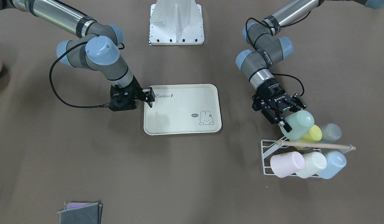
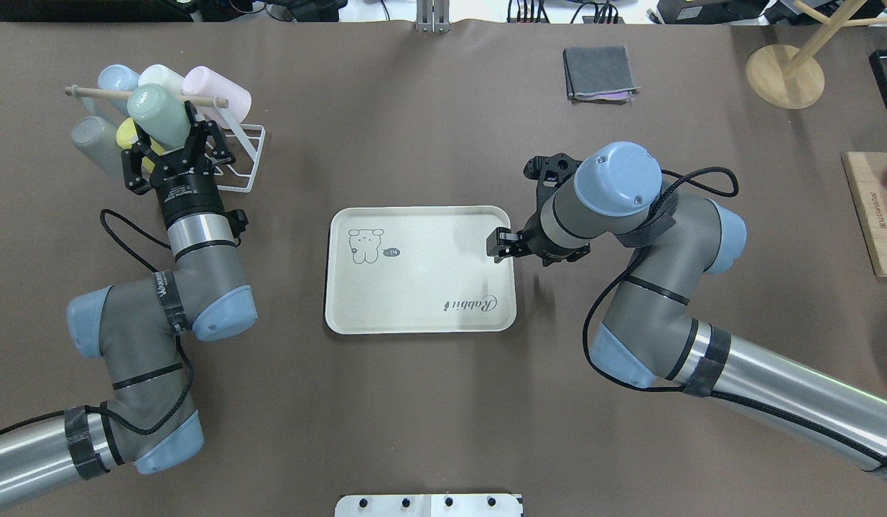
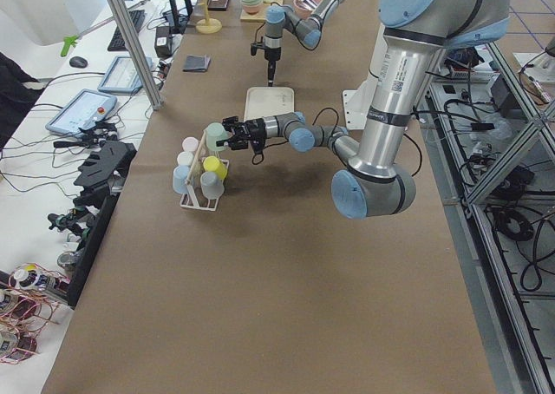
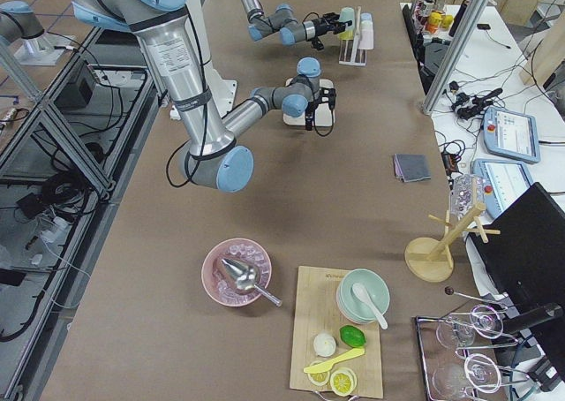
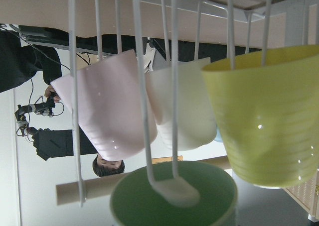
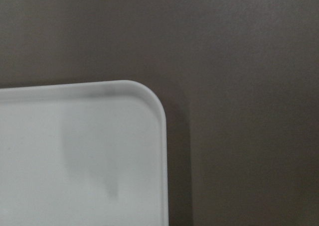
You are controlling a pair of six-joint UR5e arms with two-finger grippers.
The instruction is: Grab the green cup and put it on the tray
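The mint green cup lies tilted at the top of the white wire cup rack, its mouth toward my left gripper. The gripper's fingers sit on either side of the cup's mouth end and look shut on it. In the left wrist view the green cup's mouth fills the bottom edge, with a wire peg tip inside it. The cream Rabbit tray lies at the table's middle. My right gripper hangs over the tray's corner, is open and holds nothing.
The rack also holds a yellow-green cup, grey cup, pink cup, cream cup and blue cup, with a wooden rod across it. A folded grey cloth lies at the far edge.
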